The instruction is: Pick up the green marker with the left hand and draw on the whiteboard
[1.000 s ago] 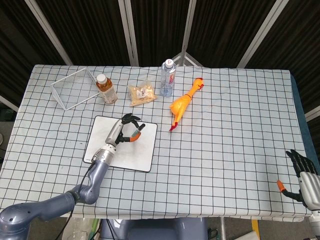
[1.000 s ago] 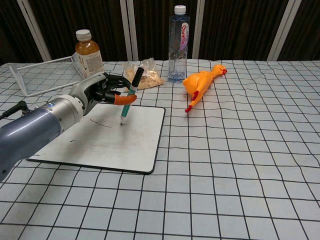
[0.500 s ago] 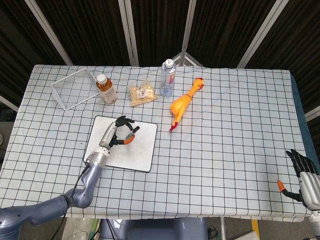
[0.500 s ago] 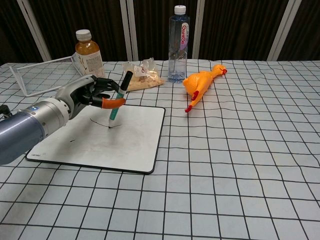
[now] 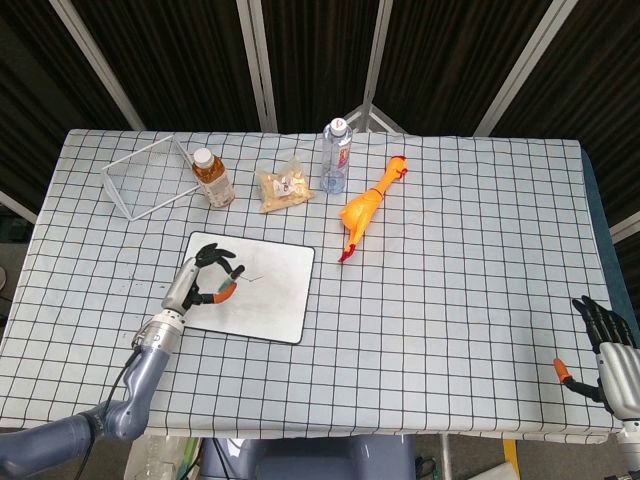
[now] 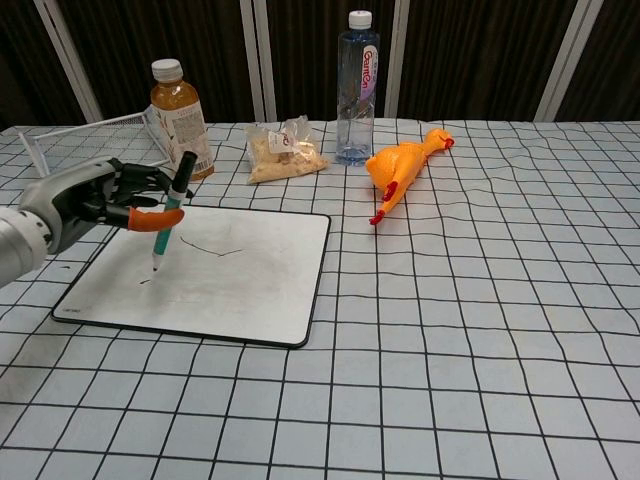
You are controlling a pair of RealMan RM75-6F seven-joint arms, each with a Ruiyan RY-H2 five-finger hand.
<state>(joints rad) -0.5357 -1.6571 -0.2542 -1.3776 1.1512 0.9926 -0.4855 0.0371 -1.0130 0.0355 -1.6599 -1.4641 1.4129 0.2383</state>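
Note:
My left hand (image 6: 95, 195) (image 5: 198, 275) holds the green marker (image 6: 170, 215) (image 5: 222, 293) nearly upright, pinched against an orange-tipped thumb. The marker's tip points down over the left part of the whiteboard (image 6: 240, 285) (image 5: 270, 300); whether it touches the surface I cannot tell. A thin dark line runs across the board's upper middle. My right hand (image 5: 605, 350) hangs off the table's near right corner, fingers spread, holding nothing.
Along the back stand a wire basket (image 6: 80, 150), a tea bottle (image 6: 178, 115), a snack bag (image 6: 283, 150) and a water bottle (image 6: 357, 90). A rubber chicken (image 6: 400, 165) lies right of the board.
My left hand has carried the marker leftward across the whiteboard, from near its upper middle to its left side. A drawn line now shows where it passed. The right hand stayed put.

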